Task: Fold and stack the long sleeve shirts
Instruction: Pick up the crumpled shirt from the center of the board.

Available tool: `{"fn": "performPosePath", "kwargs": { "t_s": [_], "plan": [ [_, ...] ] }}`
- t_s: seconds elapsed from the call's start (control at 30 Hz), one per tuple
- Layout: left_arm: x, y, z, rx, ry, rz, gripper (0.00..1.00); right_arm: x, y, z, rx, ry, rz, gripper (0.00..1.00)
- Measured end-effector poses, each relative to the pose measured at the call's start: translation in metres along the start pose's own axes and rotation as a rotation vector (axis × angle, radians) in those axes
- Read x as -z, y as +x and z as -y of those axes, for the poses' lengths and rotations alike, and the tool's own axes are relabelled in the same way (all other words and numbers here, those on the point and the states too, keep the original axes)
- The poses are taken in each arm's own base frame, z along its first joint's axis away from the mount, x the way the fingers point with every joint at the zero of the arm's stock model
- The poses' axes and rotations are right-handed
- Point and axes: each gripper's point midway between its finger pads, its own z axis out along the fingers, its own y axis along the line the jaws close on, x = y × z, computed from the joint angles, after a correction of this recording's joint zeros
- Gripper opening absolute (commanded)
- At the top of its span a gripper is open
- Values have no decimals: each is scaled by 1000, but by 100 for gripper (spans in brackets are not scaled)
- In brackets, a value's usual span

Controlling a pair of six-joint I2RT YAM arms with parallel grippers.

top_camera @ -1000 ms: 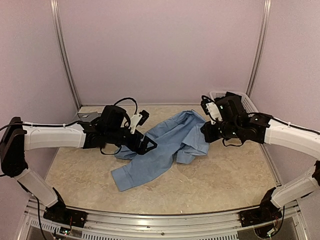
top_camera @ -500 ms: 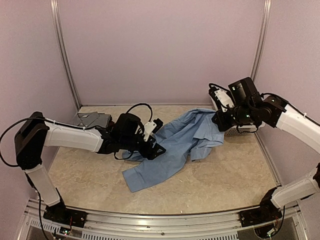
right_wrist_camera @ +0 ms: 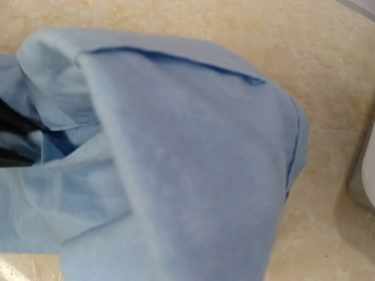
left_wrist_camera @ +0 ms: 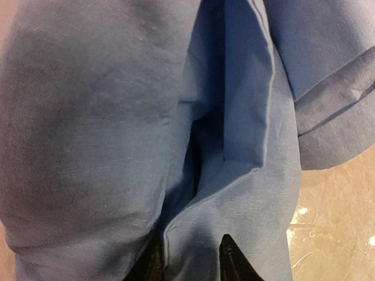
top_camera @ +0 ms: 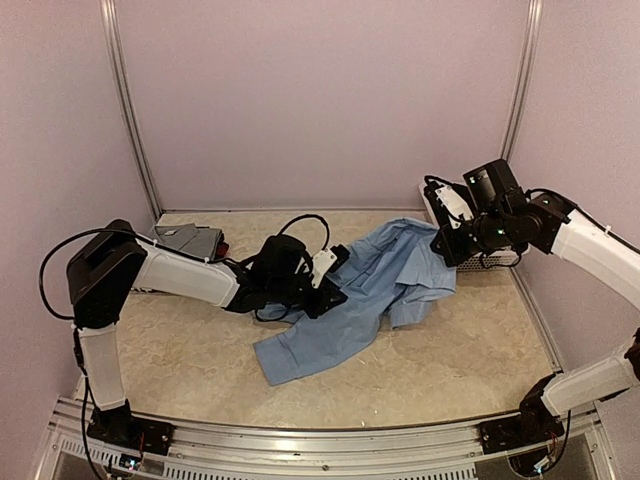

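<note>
Shirt (top_camera: 330, 330) light blue | right tool (top_camera: 445, 252) clamped on it | left tool (left_wrist_camera: 193, 260) astride fold, grip unclear

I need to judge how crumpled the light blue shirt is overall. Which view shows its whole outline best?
The top external view: the light blue shirt lies bunched on the table, its outline mostly visible. The left wrist view shows only close-up folds; the right wrist view shows one draped portion, nothing of the overall shape.
</note>
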Motion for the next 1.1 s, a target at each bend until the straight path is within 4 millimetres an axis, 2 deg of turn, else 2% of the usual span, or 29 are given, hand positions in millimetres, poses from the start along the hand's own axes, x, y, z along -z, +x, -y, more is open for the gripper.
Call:
{"fn": "performPosePath", "kwargs": {
  "t_s": [0.17,0.27,0.37,0.47,0.73,0.83,0.97,1.03,1.1],
  "plan": [
    [-4,0,10,-4,41,9,0,-2,2,6,-11,4,-4,5],
    [-4,-4,19,-4,76,24,0,-2,0,13,-25,15,4,8],
    [-1,-6,39,-8,139,30,0,-3,0,19,-41,28,10,13],
    [6,-14,76,-17,234,42,0,-4,-1,30,-67,53,10,18],
    [57,-53,226,-103,581,140,0,-13,8,62,-139,139,-25,40],
    [71,-67,270,-136,681,171,0,-13,8,65,-154,146,-25,46],
    [78,-95,314,-176,777,233,0,-13,8,67,-166,149,-20,50],
    [74,-102,323,-183,787,248,0,-13,7,68,-173,151,-16,52],
    [63,-102,324,-182,770,246,0,-14,8,69,-179,152,-14,53]
  ]
}}
